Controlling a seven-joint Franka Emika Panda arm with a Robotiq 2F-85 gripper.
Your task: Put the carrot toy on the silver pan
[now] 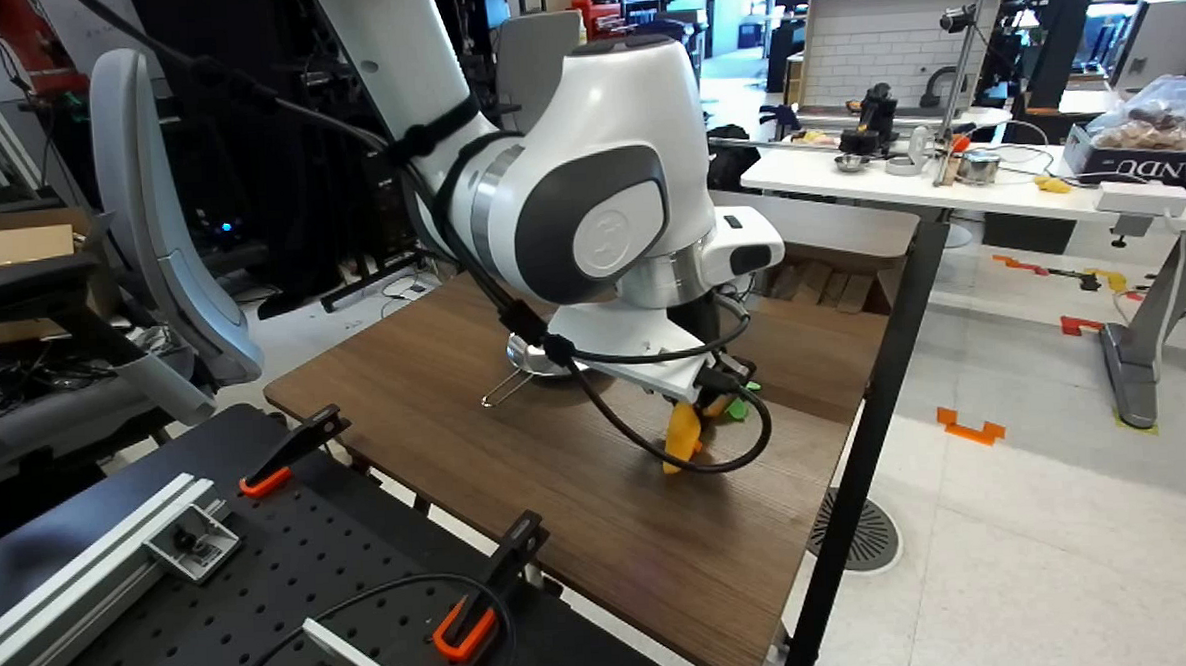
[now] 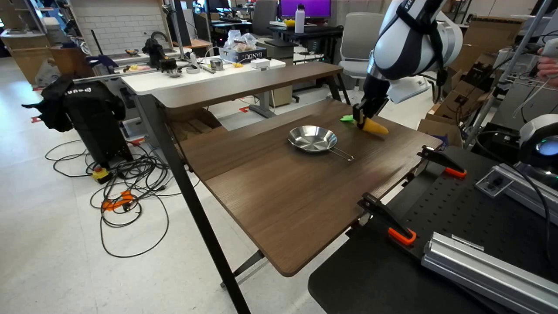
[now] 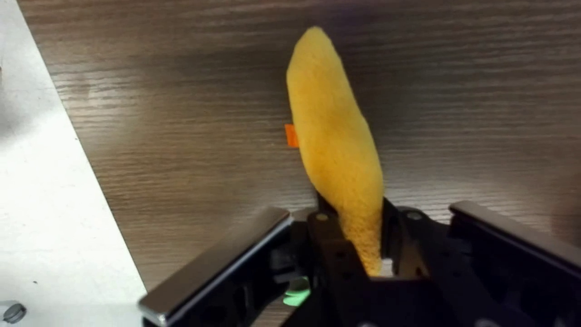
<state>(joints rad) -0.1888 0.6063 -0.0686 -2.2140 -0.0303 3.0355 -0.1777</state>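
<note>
Carrot toy [image 3: 336, 131] — in downturned gripper [image 3: 356, 211]

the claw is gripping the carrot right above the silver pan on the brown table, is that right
Not quite: the claw is gripping the carrot, but not above the silver pan. An exterior view shows the carrot off to one side of the pan, apart from it, over the brown table.
</note>
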